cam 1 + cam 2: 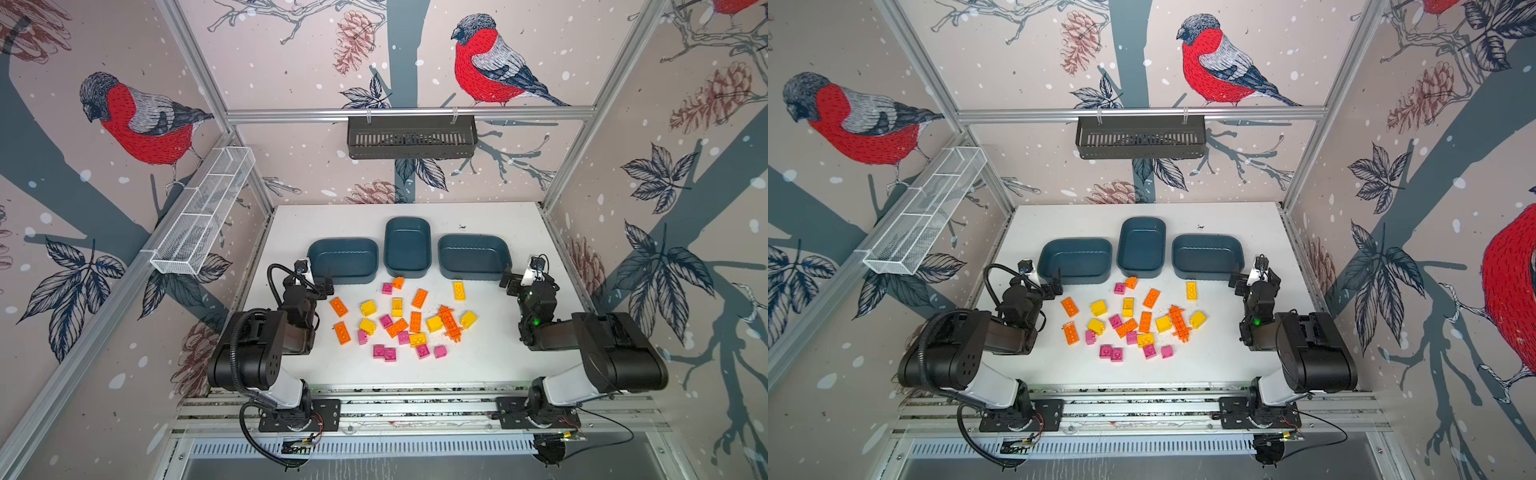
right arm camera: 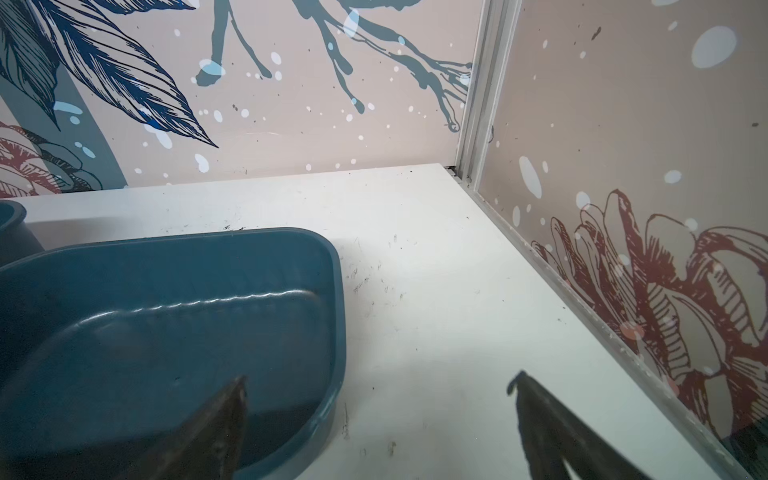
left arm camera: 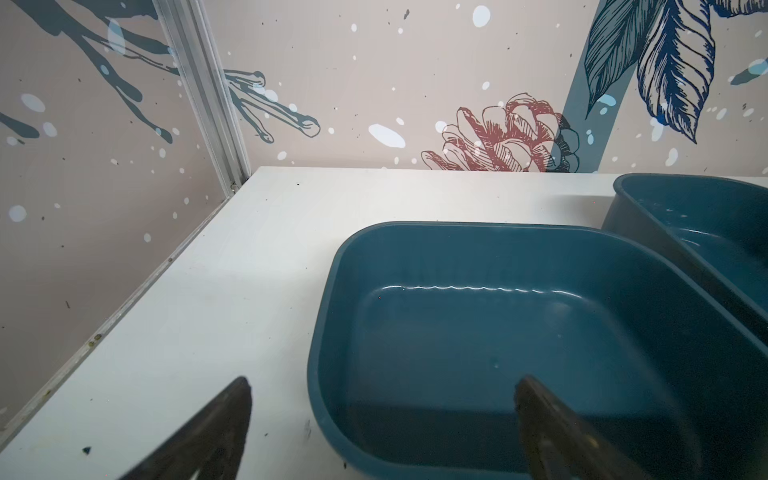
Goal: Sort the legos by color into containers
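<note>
Three dark teal containers stand in a row at the back of the white table: left [image 1: 343, 257], middle [image 1: 407, 245], right [image 1: 473, 254], all empty. In front of them the legos [image 1: 401, 322] lie scattered, orange, yellow and magenta, with a long spiky orange piece [image 1: 449, 324] at the right. My left gripper [image 1: 320, 280] hangs open at the left container's near-left corner [image 3: 328, 415], one finger over its inside, holding nothing. My right gripper [image 1: 519, 274] is open at the right container's near-right corner [image 2: 332, 399], also holding nothing. No legos show in either wrist view.
A black slotted basket [image 1: 411, 137] hangs on the back wall. A white wire-mesh tray [image 1: 205, 212] is fixed to the left wall. Patterned walls close in the table on three sides. Aluminium rails [image 1: 415, 409] with both arm bases run along the front.
</note>
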Controlling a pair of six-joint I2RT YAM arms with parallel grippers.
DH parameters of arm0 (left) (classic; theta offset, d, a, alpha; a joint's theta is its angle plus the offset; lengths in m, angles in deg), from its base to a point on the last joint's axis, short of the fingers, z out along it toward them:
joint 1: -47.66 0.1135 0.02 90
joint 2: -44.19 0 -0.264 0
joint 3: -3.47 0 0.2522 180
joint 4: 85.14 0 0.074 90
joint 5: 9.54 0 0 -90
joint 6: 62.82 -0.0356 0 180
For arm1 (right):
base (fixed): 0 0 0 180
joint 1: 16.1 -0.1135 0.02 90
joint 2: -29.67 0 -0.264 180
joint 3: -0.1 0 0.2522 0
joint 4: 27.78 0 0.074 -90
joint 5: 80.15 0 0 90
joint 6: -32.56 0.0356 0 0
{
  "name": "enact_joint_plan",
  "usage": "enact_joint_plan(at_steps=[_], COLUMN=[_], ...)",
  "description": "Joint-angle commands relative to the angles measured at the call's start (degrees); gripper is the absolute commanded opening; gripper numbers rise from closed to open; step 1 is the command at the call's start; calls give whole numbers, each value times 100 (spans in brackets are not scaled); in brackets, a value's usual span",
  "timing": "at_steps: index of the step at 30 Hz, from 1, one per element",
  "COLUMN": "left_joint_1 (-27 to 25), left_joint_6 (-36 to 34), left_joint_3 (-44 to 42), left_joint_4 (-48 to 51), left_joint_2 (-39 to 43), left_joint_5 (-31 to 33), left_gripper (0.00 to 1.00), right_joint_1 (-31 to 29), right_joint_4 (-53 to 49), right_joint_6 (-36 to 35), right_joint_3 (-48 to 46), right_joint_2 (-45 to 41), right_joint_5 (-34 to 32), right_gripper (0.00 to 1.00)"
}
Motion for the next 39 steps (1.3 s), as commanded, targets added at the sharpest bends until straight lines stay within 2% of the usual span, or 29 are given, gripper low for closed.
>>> enact_joint_plan(at_steps=[1,24,33,39], left_joint_1=[-3,-3,-12,-12], left_joint_6=[-87,-117,-148,155], left_joint_3=[10,7,273,943], left_joint_4=[-319,-249,778,2434], left_joint_2=[2,117,847,1688], left_joint_5=[51,-53,-108,123], left_gripper=[98,98,98,98], right_joint_1=[-1,22,14,-1], right_joint_4=[101,118,-494,-1586], right_joint_6=[88,93,49,134], right_joint_3=[-5,-31,118,307], right_joint_2=[-30,-41,-521,-1394], right_joint_5=[12,46,147,417], right_gripper=[100,99,99,99])
